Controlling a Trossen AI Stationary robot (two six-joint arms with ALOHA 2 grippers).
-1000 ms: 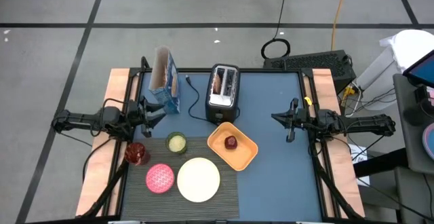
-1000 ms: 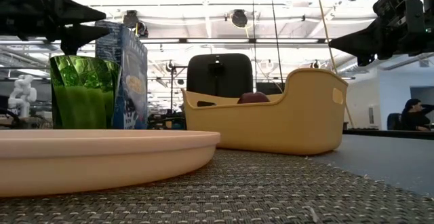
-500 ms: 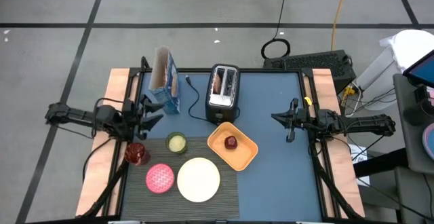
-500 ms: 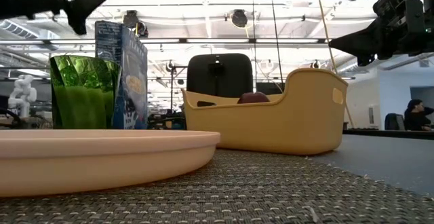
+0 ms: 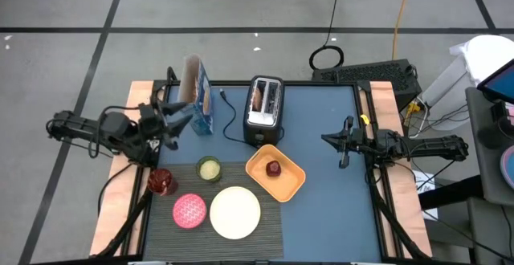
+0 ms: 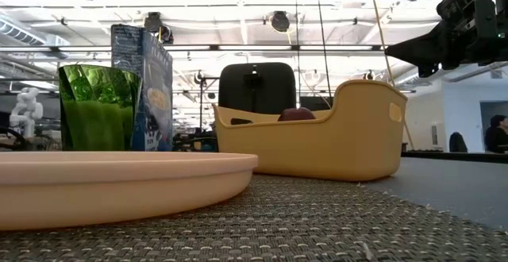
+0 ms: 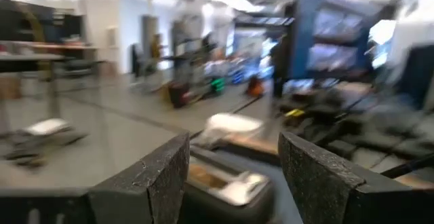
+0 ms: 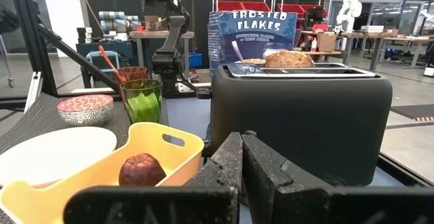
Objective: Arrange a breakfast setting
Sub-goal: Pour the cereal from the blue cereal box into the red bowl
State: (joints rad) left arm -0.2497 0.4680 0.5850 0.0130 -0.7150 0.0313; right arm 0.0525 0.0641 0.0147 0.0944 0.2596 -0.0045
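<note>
On the dark ribbed placemat [image 5: 265,231] at the table's near left rest a white plate [image 5: 235,212], a pink bowl [image 5: 189,210] and a green cup [image 5: 209,169]. The red glass [image 5: 161,181] stands at the mat's left edge, and a red-handled spoon [image 8: 108,56] sticks out of it. A toast slice [image 8: 288,59] stands in the toaster's [image 5: 265,111] slot. My left gripper [image 5: 175,124] hovers open and high beside the cereal box [image 5: 195,95], holding nothing. My right gripper [image 5: 328,140] is shut and empty at mid right.
A yellow basket [image 5: 275,174] with a dark red fruit [image 5: 273,168] sits between the toaster and the mat's far right corner. The toaster's cord [image 5: 229,119] runs along the table toward the cereal box. Blue table surface [image 5: 337,209] lies bare at the near right.
My left gripper has risen well above the table, climbing out of the low view's top, and has drifted a little toward the far edge and the cereal box while rolling. Its fingers stay apart. Nothing on the table has moved.
</note>
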